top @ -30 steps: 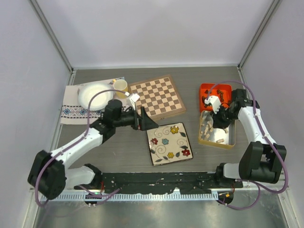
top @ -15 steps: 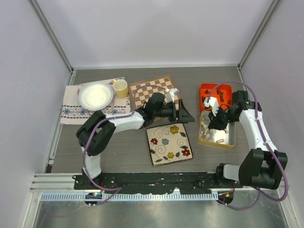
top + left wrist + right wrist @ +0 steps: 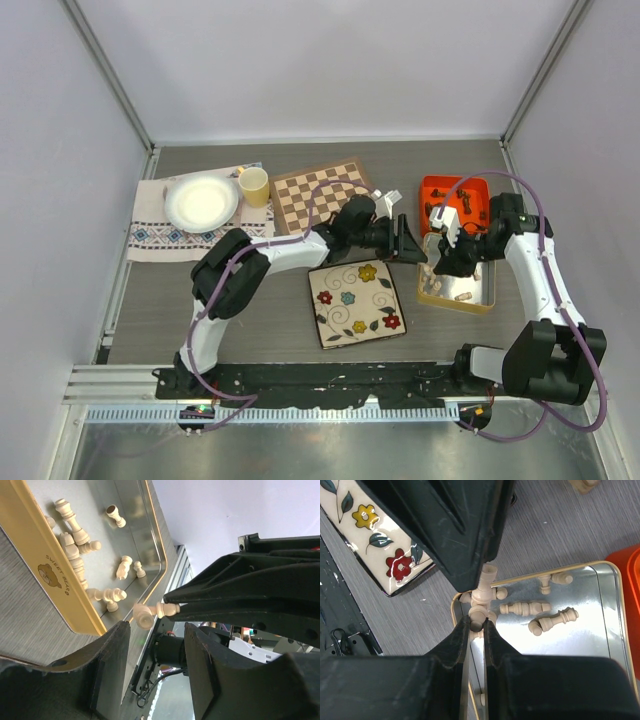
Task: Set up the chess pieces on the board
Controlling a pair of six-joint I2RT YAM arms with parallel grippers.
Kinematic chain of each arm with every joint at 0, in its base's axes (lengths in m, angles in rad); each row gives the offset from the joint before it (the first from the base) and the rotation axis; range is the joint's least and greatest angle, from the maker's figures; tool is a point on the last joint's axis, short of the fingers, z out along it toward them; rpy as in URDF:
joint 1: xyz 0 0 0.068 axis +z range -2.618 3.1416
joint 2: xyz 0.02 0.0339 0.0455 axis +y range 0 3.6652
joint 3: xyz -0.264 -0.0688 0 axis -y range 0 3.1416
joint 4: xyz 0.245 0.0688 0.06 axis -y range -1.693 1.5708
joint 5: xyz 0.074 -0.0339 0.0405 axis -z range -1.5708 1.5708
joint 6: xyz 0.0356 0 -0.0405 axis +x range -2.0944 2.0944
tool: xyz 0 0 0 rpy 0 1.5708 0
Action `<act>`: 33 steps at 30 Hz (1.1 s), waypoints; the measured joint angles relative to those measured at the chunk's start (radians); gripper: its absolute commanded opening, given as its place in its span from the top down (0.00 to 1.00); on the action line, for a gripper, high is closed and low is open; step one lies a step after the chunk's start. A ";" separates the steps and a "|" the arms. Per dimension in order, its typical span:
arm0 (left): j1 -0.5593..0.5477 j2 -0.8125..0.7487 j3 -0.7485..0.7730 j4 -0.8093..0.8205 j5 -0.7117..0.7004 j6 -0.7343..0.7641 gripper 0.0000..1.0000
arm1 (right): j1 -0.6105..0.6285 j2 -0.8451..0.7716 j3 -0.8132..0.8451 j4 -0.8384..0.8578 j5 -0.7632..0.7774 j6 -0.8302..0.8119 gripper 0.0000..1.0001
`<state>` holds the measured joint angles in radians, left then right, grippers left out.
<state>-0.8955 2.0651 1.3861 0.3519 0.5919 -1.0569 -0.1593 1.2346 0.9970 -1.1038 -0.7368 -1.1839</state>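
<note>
The right gripper (image 3: 476, 627) is clamped on the round foot of 1 cream chess piece (image 3: 483, 591). It holds the piece in the air over a corner of the gold-rimmed tin (image 3: 35, 545), at about 3 o'clock on the table. The left gripper (image 3: 156, 635) faces it from 9 o'clock. Its 2 fingers stand partly apart, with the piece's cupped head at their tips. Whether they touch it I cannot tell from either wrist view.

The piece is turned wood: light, stiff and smooth, with a narrow waist between a wider foot and head. It will likely pivot if pinched off-centre. The collar under the head looks the best hold for the left fingers, since that leaves the foot free to stand on a square.

More cream pieces (image 3: 75, 530) lie on their sides on the tin's shiny metal floor. Dark pieces (image 3: 445, 208) sit in the orange tray (image 3: 455, 190) at 12 o'clock from the tin. The board (image 3: 318, 192), matte checked wood, lies at 10 o'clock from the grippers, with no pieces on its visible squares.
</note>
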 measured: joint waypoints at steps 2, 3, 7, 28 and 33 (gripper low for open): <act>-0.004 0.008 0.020 -0.027 -0.005 0.013 0.50 | 0.000 0.000 0.000 -0.005 -0.006 -0.003 0.99; -0.006 0.013 0.034 -0.042 -0.008 0.021 0.50 | 0.000 0.000 0.000 -0.006 -0.009 -0.005 0.99; -0.016 0.026 0.064 -0.085 -0.016 0.044 0.54 | 0.000 0.000 0.000 -0.014 -0.011 -0.013 0.99; -0.021 -0.035 -0.009 -0.137 -0.120 0.100 1.00 | 0.000 -0.002 0.000 -0.010 -0.011 0.021 0.99; 0.002 -0.219 -0.160 -0.172 -0.245 0.145 1.00 | 0.000 -0.024 0.000 0.046 -0.001 0.113 0.99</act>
<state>-0.8936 1.8465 1.2263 0.1802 0.3466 -0.9115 -0.1593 1.2106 0.9966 -1.0576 -0.7380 -1.0710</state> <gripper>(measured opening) 0.103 0.149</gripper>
